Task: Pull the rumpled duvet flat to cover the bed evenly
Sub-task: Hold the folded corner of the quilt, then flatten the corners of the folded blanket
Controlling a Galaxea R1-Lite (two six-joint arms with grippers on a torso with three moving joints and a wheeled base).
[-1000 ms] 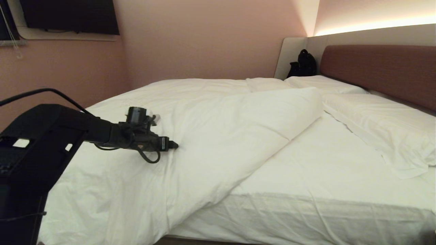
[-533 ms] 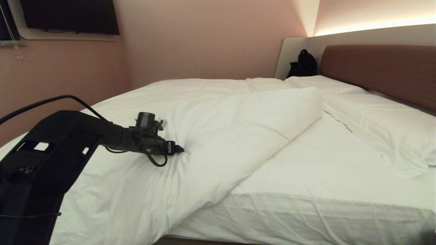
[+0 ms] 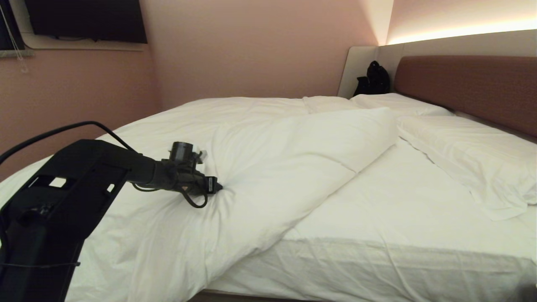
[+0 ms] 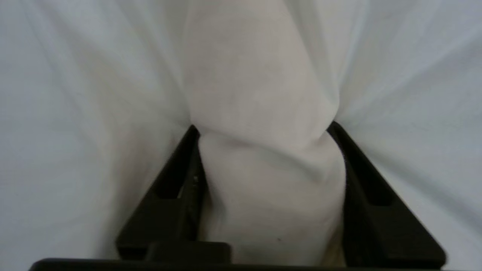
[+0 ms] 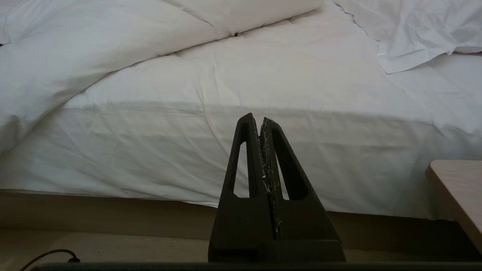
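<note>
Two grippers, one at work. Left gripper point(image 3: 219, 186): reached out over the near left part of the bed point(image 3: 377, 268), tips sunk into the duvet point(image 3: 268, 167); creases fanning out from the contact spot. In the left wrist view, left gripper point(image 4: 263, 130) clamped on a thick bunched fold of the duvet point(image 4: 263, 188), black fingers point(image 4: 177, 180) pressing the fold from both sides, fabric bulging between them. Right gripper point(image 5: 260, 118): low beside the bed, level with the mattress side, pincer fully closed, nothing between the fingers.

Duvet: white, puffy, heaped over the left half of the bed, near corner folded back in a diagonal from the near long side up toward the pillows; right half of the mattress sheet point(image 3: 398, 209) bare. Lower left edge hanging over the bed's side.

Pillows point(image 3: 470, 155): two, flat and white, against the brown headboard point(image 3: 470, 88), the nearer one rumpled at its corner. Black bag point(image 3: 372, 79): in the far corner behind the pillows. Dark screen point(image 3: 84, 19): high on the pink wall. Pale tabletop corner point(image 5: 457, 188): beside the bed base, seen from the right wrist.
</note>
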